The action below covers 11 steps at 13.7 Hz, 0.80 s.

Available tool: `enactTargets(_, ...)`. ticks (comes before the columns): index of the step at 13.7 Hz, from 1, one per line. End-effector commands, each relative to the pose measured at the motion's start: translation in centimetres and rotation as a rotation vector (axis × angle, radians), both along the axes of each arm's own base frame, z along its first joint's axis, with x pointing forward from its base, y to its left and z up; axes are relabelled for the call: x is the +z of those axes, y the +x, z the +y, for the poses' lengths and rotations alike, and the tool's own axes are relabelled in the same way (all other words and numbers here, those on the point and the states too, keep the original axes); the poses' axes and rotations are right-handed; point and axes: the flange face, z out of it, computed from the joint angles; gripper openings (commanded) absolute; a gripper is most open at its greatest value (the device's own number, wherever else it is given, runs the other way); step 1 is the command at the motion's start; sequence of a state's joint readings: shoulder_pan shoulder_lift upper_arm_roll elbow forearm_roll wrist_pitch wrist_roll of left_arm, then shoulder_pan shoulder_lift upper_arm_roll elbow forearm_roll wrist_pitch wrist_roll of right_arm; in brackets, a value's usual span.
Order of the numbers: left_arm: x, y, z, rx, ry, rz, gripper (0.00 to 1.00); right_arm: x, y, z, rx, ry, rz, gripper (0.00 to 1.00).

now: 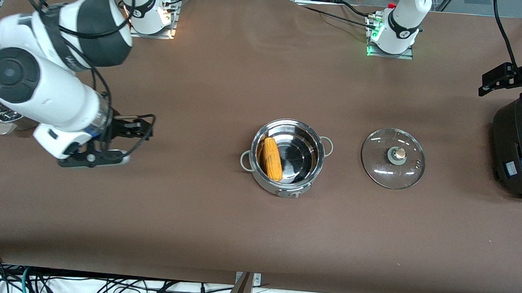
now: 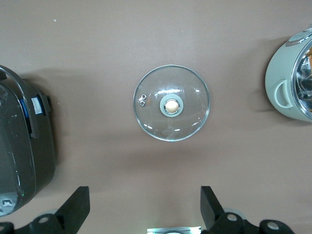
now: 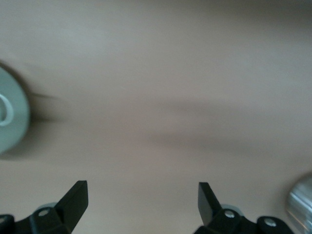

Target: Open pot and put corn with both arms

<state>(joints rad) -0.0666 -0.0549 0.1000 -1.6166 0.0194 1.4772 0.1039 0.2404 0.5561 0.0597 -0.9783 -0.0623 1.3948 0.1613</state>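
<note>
The pot (image 1: 287,157) stands open mid-surface (image 1: 247,73), the corn (image 1: 272,158) lying inside it; its lid (image 1: 393,158) lies flat beside it toward the left arm's end; the right claw (image 1: 120,144) hangs spread and empty over bare surface toward the right arm's end; the left claw (image 2: 145,207), spread and empty, hangs above the lid.

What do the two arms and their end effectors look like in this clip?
Both arms are white, rounded, jointed segments with black bands at the joints and loose black cables along them. The right arm carries a black end effector with two wedge-shaped black fingers; the left end effector has matching black fingers. Each base has a red button, and the left arm's base is lit green.
</note>
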Motion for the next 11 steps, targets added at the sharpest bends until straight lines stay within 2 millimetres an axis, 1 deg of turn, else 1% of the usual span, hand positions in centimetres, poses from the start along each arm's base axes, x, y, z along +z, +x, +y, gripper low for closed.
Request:
enactTargets(1,0.7,0.2,0.1,-0.004,0.012,0.005,1.0,0.9,-0.9,-4.6,0.029,-0.041,0.064,1.0)
enactTargets(2,0.7,0.2,0.3,-0.001,0.012,0.005,1.0,0.8,-1.2,-6.9,0.026,-0.034,0.081,1.0)
enactTargets(3,0.7,0.2,0.3,-0.001,0.012,0.005,1.0,1.5,-1.7,-10.2,-0.015,-0.001,0.075,1.0)
enactTargets(4,0.7,0.2,0.3,-0.001,0.012,0.005,1.0,1.4,-2.2,-13.0,-0.059,0.047,0.063,1.0)
enactTargets(5,0.8,0.2,0.4,0.001,0.012,0.003,1.0,0.7,-3.1,-14.4,-0.084,0.053,0.056,1.0)
enactTargets(6,0.7,0.2,0.3,-0.001,0.012,0.005,1.0,0.5,-4.1,-15.4,-0.099,0.052,0.047,1.0)
enactTargets(7,0.8,0.2,0.1,-0.002,0.012,0.003,1.0,1.0,-5.1,-16.2,-0.113,0.052,0.035,1.0)
enactTargets(8,0.8,0.2,0.3,-0.001,0.012,0.003,1.0,2.1,-5.8,-17.2,-0.128,0.058,0.015,1.0)
enactTargets(9,0.8,0.2,0.3,-0.001,0.012,0.003,1.0,3.5,-6.7,-18.8,-0.147,0.06,-0.006,1.0)
enactTargets(10,0.7,0.2,0.4,0.001,0.012,0.006,1.0,4.1,-7.8,-20.4,-0.174,0.068,-0.005,1.0)
enactTargets(11,0.8,0.2,0.3,-0.001,0.012,0.005,1.0,4.1,-9.2,-21.8,-0.204,0.077,0.004,1.0)
